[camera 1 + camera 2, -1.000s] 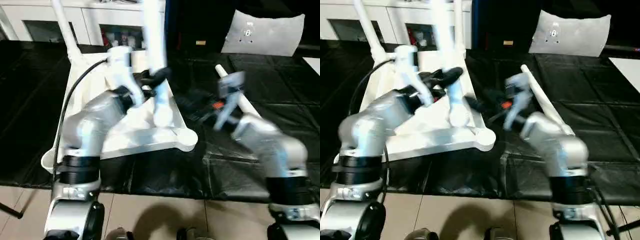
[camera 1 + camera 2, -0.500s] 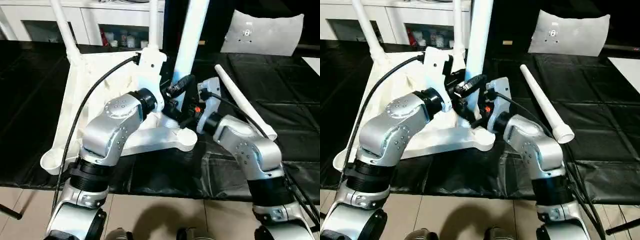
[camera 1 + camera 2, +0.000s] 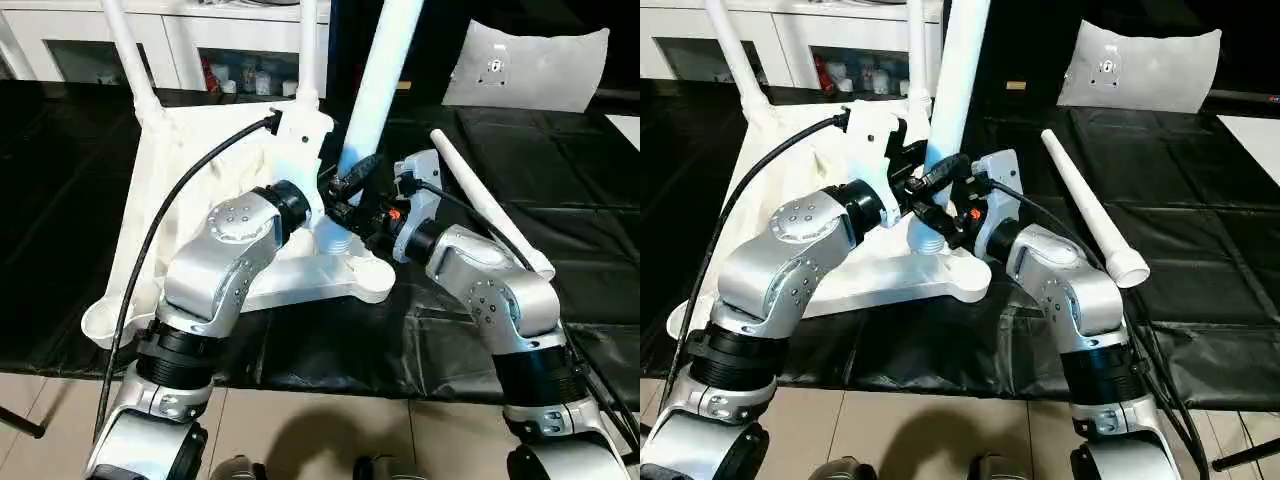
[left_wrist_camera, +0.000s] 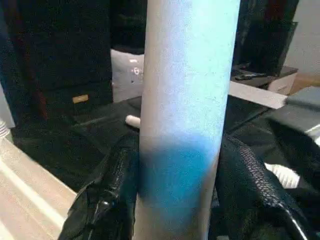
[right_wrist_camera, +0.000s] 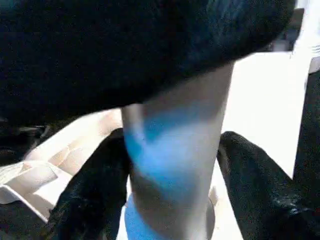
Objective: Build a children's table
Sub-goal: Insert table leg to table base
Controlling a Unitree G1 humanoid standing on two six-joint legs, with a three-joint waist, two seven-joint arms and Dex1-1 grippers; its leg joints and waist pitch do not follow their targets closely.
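Both arms are crowded into the middle of the frame around one upright leg [image 3: 375, 95], its lower end sitting right over the near-right corner socket [image 3: 372, 272] of the upturned table top [image 3: 165, 200]. The left gripper [image 4: 172, 185] is clamped on that leg, a black finger pressed to each side in the wrist view. The right gripper [image 5: 172, 185] sits lower on the same tube with a finger on either flank; whether it has actually bitten down, I cannot tell. The leg leans a touch toward the upper right, and that is the thing to fix: square it over the socket first, then press straight down along its own axis, with one gripper steadying and the other driving. Pushing while it tilts would likely jam the end against the socket wall or skid the top across the black padded surface [image 3: 500, 130]. Two fitted legs, one at upper left [image 3: 127, 50] and one at top centre [image 3: 308, 45], already stand at the far corners. A loose leg [image 3: 485, 205] lies on the mat just right of the right arm, close to its elbow. The left arm's black cable [image 3: 165, 215] drapes across the top.
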